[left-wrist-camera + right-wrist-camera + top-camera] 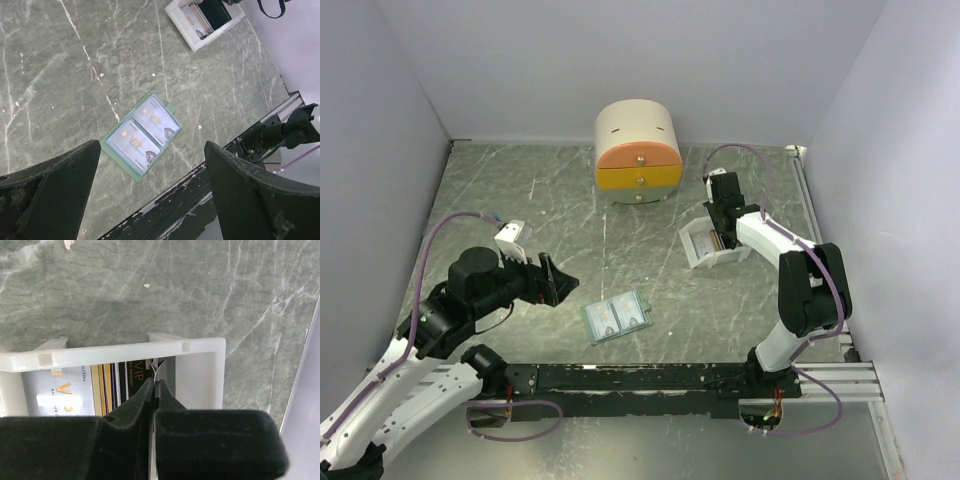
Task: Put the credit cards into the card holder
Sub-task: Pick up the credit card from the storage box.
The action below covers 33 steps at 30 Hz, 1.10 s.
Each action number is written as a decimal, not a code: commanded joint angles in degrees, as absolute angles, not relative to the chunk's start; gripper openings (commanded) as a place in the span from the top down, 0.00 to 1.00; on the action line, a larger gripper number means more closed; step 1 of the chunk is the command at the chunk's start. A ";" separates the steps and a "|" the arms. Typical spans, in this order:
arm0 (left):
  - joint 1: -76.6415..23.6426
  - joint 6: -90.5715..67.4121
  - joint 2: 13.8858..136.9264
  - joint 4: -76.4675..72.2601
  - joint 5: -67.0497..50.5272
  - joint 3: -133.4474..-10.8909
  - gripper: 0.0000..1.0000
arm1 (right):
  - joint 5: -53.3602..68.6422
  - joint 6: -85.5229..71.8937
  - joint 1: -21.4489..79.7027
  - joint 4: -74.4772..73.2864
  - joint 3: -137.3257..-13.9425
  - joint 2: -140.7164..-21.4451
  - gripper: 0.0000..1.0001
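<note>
The card holder (616, 317) lies open and flat on the table, with a pale VIP card showing in each of its two pockets (142, 135). More credit cards (112, 382), dark with gold and pale stripes, stand on edge in the white tray (125, 352). My right gripper (154, 385) reaches down into that tray (698, 260), shut on the thin edge of a credit card at the right end of the stack. My left gripper (552, 278) hangs open above the table, left of the card holder, with nothing between its fingers (55, 190).
A round cream-and-orange drawer box (638, 150) stands at the back centre. A black rail (650, 378) runs along the near edge between the arm bases. Walls close in the left, right and back sides.
</note>
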State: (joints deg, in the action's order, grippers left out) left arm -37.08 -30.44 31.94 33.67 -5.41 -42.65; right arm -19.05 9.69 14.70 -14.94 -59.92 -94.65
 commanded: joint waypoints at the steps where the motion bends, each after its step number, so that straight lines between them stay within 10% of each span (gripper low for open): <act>1: -37.04 -30.36 31.28 31.82 -5.03 -42.23 0.03 | -16.48 7.54 14.65 -16.41 -61.61 -96.09 1.00; 21: -37.02 -30.32 31.04 31.82 -5.03 -42.16 0.03 | -15.47 6.50 13.11 -15.39 -61.02 -95.83 1.00; 23: -37.08 -30.27 31.23 31.90 -5.14 -42.26 0.03 | -15.23 6.65 12.91 -15.21 -60.85 -95.99 0.88; 33: -37.09 -30.27 31.50 31.84 -5.13 -42.21 0.03 | -12.49 6.50 11.37 -15.12 -60.86 -95.82 0.98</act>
State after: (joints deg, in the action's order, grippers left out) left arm -37.08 -30.44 31.35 33.67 -5.39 -42.63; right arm -13.69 7.68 12.32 -14.41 -60.64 -95.50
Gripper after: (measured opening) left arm 0.970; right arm 0.010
